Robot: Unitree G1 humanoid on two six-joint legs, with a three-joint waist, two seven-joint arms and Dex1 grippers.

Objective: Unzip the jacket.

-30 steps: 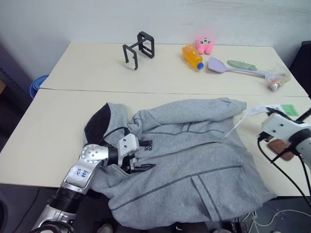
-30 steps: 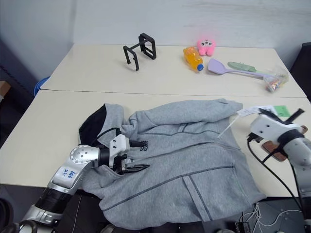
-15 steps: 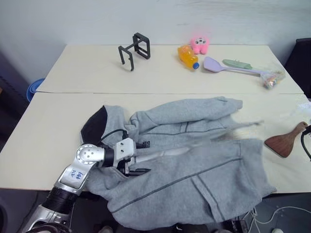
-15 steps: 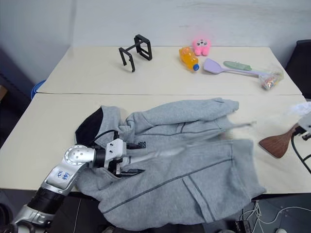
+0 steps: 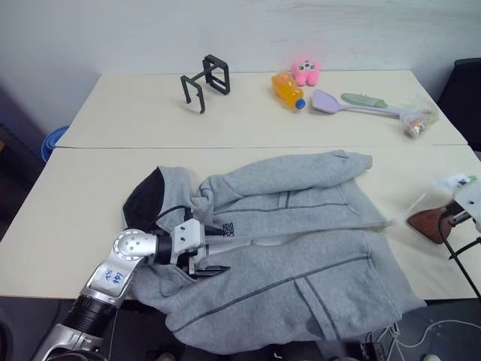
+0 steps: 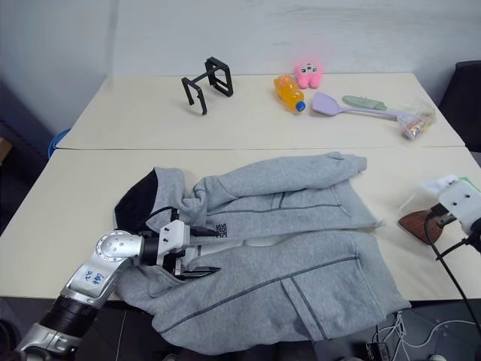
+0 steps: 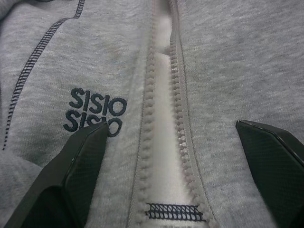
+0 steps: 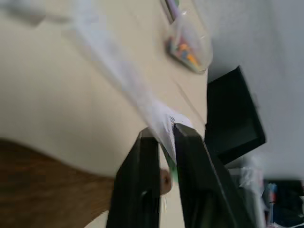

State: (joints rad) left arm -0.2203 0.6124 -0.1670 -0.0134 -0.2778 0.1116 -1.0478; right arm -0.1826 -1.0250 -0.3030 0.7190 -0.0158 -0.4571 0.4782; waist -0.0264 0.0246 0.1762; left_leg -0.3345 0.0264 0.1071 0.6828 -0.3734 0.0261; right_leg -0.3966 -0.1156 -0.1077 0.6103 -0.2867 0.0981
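The light grey jacket lies flat on the near table with its dark-lined hood to the left. Its zip has parted along the front, and pale lining shows between the two rows of teeth. My left gripper rests open on the collar end beside the dark chest logo, one finger on each side of the zip. At the table's right edge my right gripper is shut on the white hang tag, whose strip runs back towards the jacket.
A brown wooden spatula lies just left of the right gripper. On the far table stand a black frame, an orange bottle, a pink plush toy, a purple spatula, a green utensil and a small bag of coloured bits.
My right gripper has pulled the hang tag to the right and slightly down, and the zip has opened along the jacket's front. The left gripper has stayed at the collar.
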